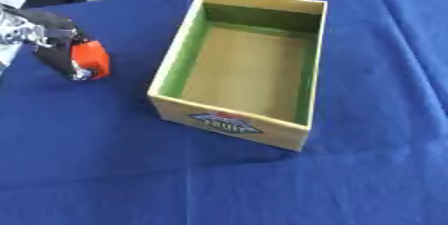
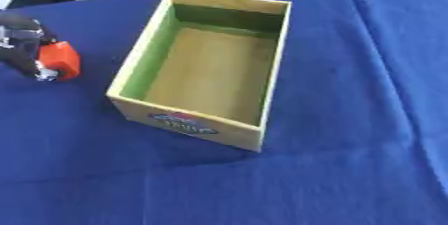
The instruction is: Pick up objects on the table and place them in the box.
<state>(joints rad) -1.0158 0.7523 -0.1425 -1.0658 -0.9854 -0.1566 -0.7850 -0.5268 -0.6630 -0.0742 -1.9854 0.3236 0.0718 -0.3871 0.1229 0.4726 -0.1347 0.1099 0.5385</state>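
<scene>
an orange block (image 1: 90,59) sits clamped inside the curled fingers (image 1: 54,58) of the left hand (image 1: 51,44), its long axis running roughly up and down, just above the blue cloth (image 1: 105,169). the open wooden box (image 1: 171,64) lies to the fingers' right, its near long wall close by, its inside bare. the cloth around it is open. the right hand is out of sight.
</scene>
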